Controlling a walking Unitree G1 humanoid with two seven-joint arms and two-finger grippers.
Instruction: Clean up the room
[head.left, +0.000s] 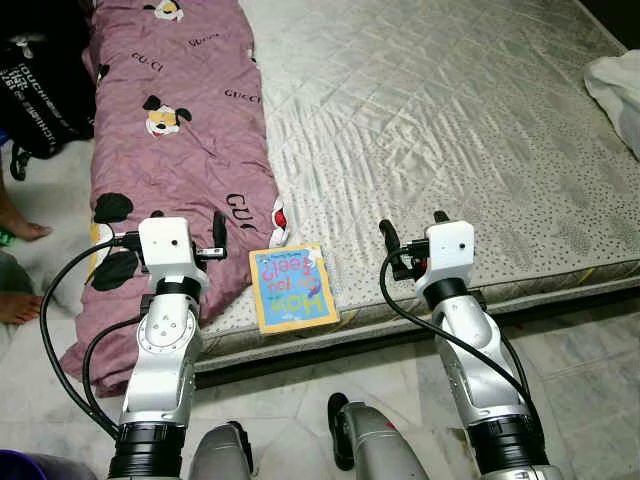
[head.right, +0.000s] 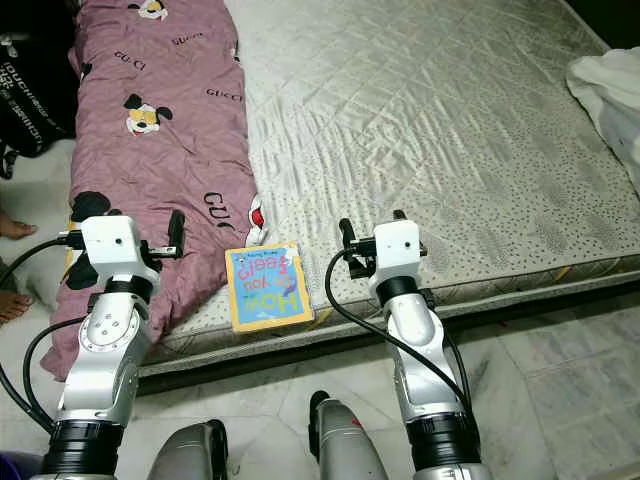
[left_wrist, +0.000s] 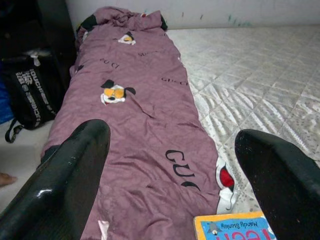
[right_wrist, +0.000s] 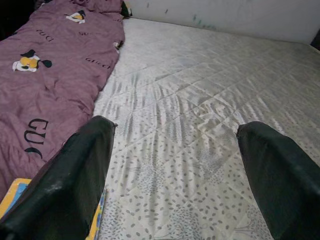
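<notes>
1. Left eye view: a children's book (head.left: 293, 288) lies flat on the mattress (head.left: 450, 130), right at its near edge, between the two arms. The left end effector (head.left: 185, 250) hovers over the lower end of the purple blanket (head.left: 175, 130), just beside the book; the right end effector (head.left: 412, 243) hovers above the mattress's near edge on the book's other side. The blanket runs along the mattress's left side and hangs over its near corner toward the tiled floor (head.left: 290, 400). A black bag (head.left: 40, 95) stands on the floor to the left, and a person's bare feet (head.left: 20, 270) rest near it. A white cloth (head.left: 618, 95) lies at the mattress's far right edge

2. Right eye view: the same layout; the quilted top between blanket and white cloth is bare, open room

3. Left wrist view: the left end effector's two black fingers (left_wrist: 65, 185) stand wide apart, holding nothing. Between them lie the blanket and a corner of the book, with the black bag standing off the bed's side

4. Right wrist view: the right end effector's fingers (right_wrist: 70, 185) are also spread wide, holding nothing, above bare mattress; a corner of the book peeks beside one finger
</notes>
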